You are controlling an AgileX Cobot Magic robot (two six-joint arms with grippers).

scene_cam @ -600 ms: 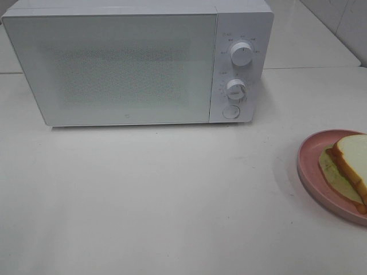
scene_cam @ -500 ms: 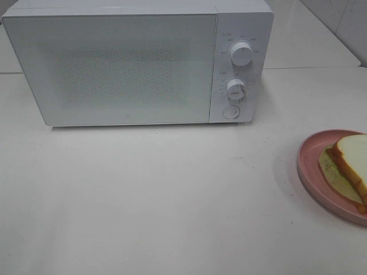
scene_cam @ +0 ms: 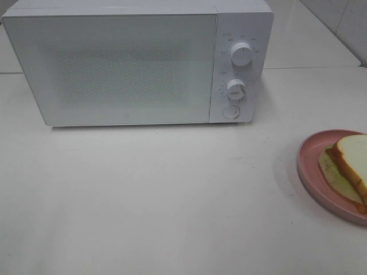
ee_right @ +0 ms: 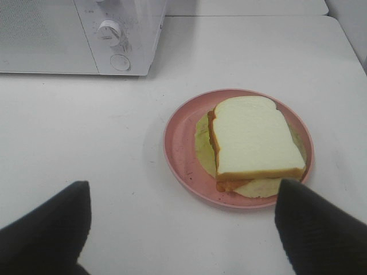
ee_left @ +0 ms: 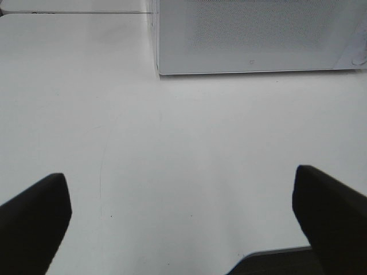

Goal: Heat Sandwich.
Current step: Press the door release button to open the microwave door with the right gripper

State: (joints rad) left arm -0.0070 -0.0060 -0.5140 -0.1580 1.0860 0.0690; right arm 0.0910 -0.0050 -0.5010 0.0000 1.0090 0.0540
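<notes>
The sandwich [scene_cam: 350, 166] lies on a round pink plate [scene_cam: 309, 157] at the right edge of the table; it also shows in the right wrist view [ee_right: 252, 140] on the plate [ee_right: 180, 146]. The white microwave [scene_cam: 137, 63] stands at the back with its door shut and its round button [scene_cam: 231, 112] below two knobs. My right gripper [ee_right: 183, 226] is open and empty, short of the plate. My left gripper [ee_left: 180, 212] is open and empty over bare table in front of the microwave [ee_left: 258, 34]. Neither gripper shows in the exterior high view.
The microwave's control panel [ee_right: 114, 40] shows in the right wrist view beyond the plate. The white table [scene_cam: 160, 195] stretches in front of the microwave. A tiled wall [scene_cam: 338, 17] rises at the back right.
</notes>
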